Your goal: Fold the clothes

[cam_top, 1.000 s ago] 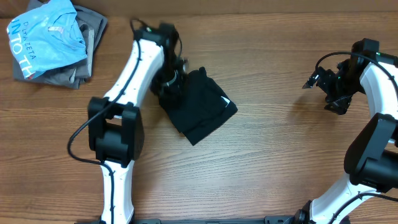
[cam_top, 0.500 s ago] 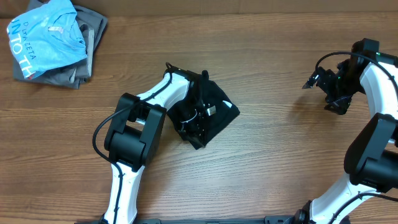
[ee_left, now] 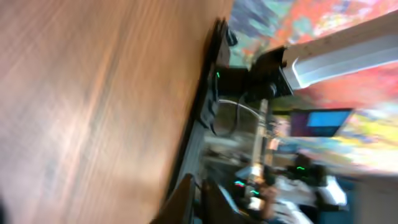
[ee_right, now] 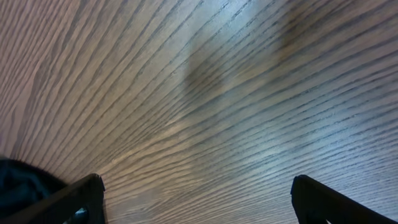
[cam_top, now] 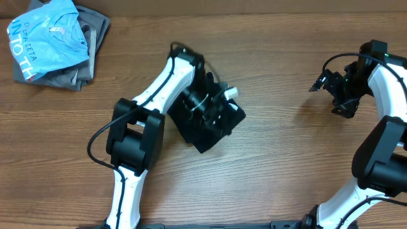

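Observation:
A black folded garment (cam_top: 205,129) lies at the middle of the wooden table (cam_top: 286,152). My left gripper (cam_top: 215,105) hovers over the garment's lower right edge. In the blurred left wrist view its fingers (ee_left: 198,200) sit close together with no cloth between them, pointing towards the table's edge and the room beyond. My right gripper (cam_top: 325,81) is at the far right, well away from the garment. In the right wrist view its fingers (ee_right: 199,199) are wide apart and empty above bare wood.
A pile of clothes lies at the back left corner: a light blue printed shirt (cam_top: 48,35) on top of grey garments (cam_top: 92,35). A dark shape (ee_right: 18,177) shows at the lower left edge of the right wrist view.
My left arm has swung from the garment's back left edge out over the garment and turned its wrist. The garment has shifted slightly. The right arm has not moved.

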